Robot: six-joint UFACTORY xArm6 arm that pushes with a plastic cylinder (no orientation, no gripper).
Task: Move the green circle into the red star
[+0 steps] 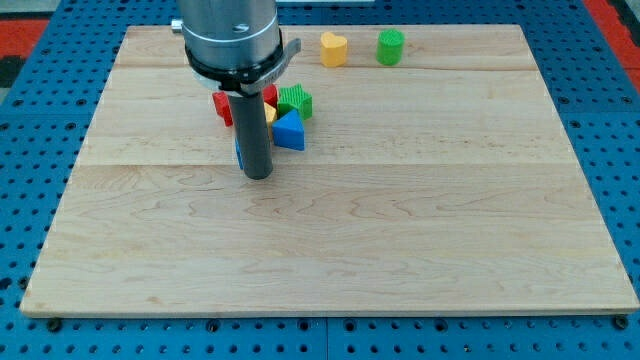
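Rod's tip (pixel 257 176) nearest; its shaft half-hides red block (pixel 222 106), shape unclear.

My tip (pixel 257 175) below-left of blue triangle (pixel 290 131); green circle (pixel 390 46) well apart, top.

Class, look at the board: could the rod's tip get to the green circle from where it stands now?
Probably yes. My tip rests below the cluster; the green circle sits apart at the view's top right, with bare board between if it skirts the blue triangle.

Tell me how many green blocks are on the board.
2: a green circle block at the view's top, and a green star-shaped block in the cluster; the rod could hide another.
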